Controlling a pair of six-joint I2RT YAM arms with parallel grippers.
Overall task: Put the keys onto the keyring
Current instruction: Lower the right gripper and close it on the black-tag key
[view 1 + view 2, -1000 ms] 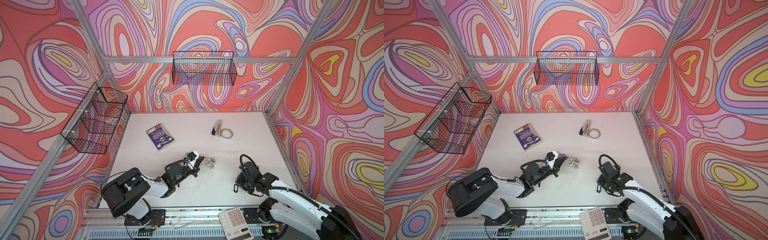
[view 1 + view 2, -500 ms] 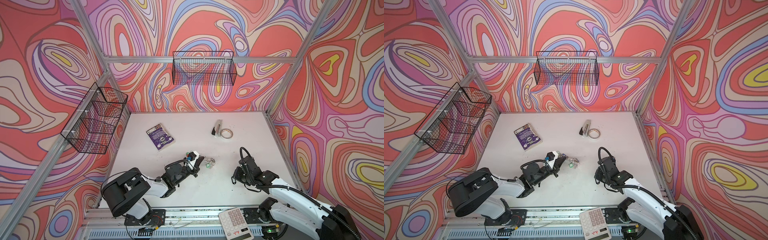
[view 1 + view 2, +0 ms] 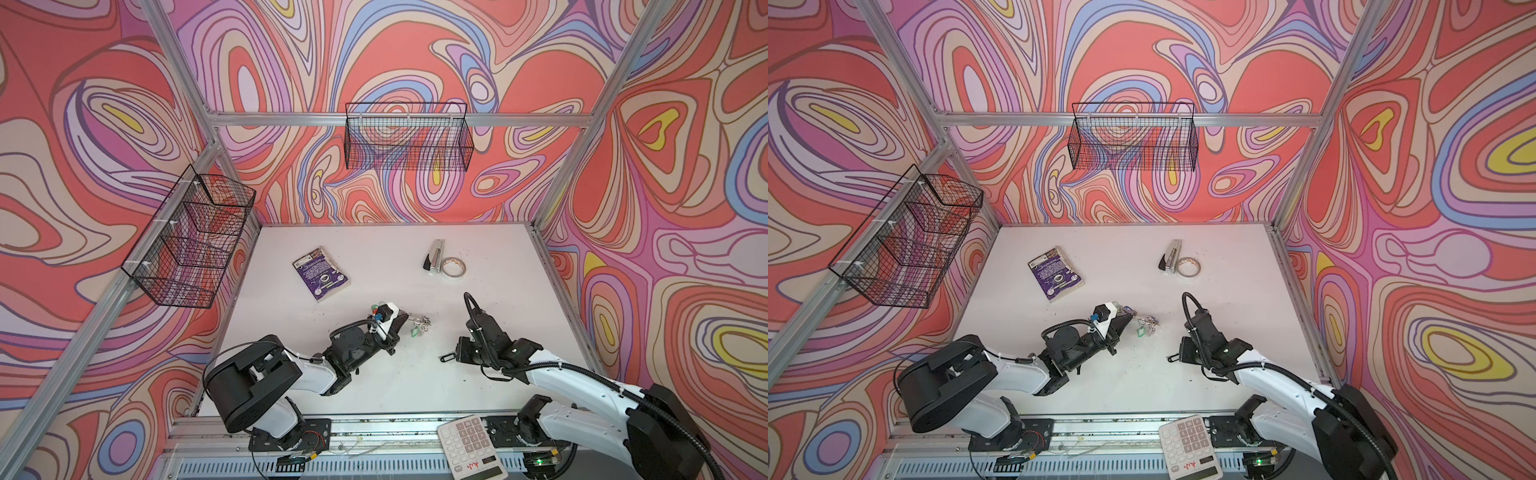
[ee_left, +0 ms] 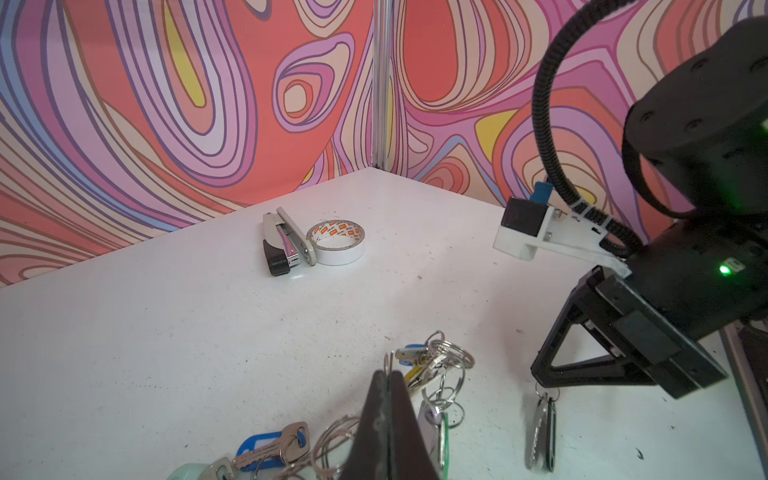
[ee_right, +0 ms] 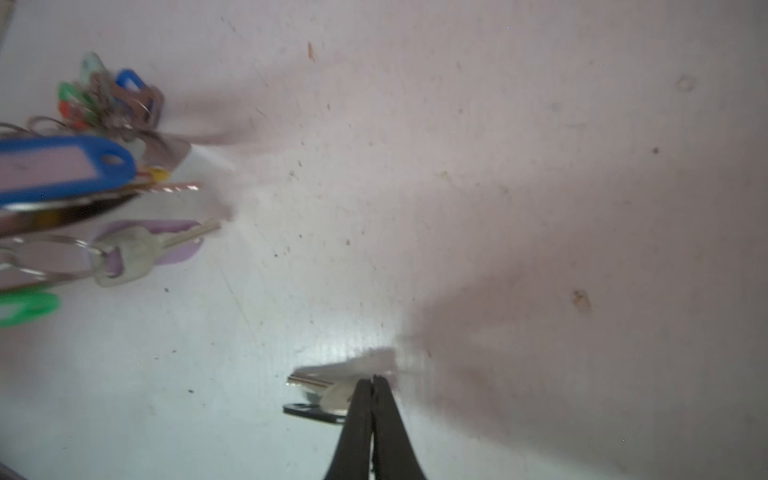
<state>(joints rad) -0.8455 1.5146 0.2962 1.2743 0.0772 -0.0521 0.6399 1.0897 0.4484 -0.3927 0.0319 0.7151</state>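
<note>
As seen in both top views, the left gripper (image 3: 406,321) is held low over the middle of the white table (image 3: 490,299), with its tips at the keyring (image 3: 420,326), a bunch of rings and coloured tags. To the right and slightly nearer, apart from that bunch, the right gripper (image 3: 455,356) is found with the keys (image 3: 447,358) at its tips, a dark tag sticking out leftward. A purple book (image 3: 321,273) is laid farther back on the left. A stapler (image 3: 434,257) is set touching a roll of tape (image 3: 454,268) toward the far right, and a calculator (image 3: 471,446) is propped at the near edge.

From the left wrist, the left gripper (image 4: 390,380) is seen with its jaws pressed together and a thin metal edge of the keyring (image 4: 449,361) rising from between them. The rest of the bunch is hanging in the air around the tips, a blue tag (image 4: 259,446) among it. The keys (image 4: 543,432) are hung from the tip of the right gripper (image 4: 540,380), near the bunch.

From the right wrist, though blurred, the right gripper (image 5: 371,384) is shown clamped on the keys (image 5: 332,392), silver blade over black-rimmed tag. The keyring (image 5: 62,210) is seen apart from them, a green tag (image 5: 25,307) beside it.
</note>
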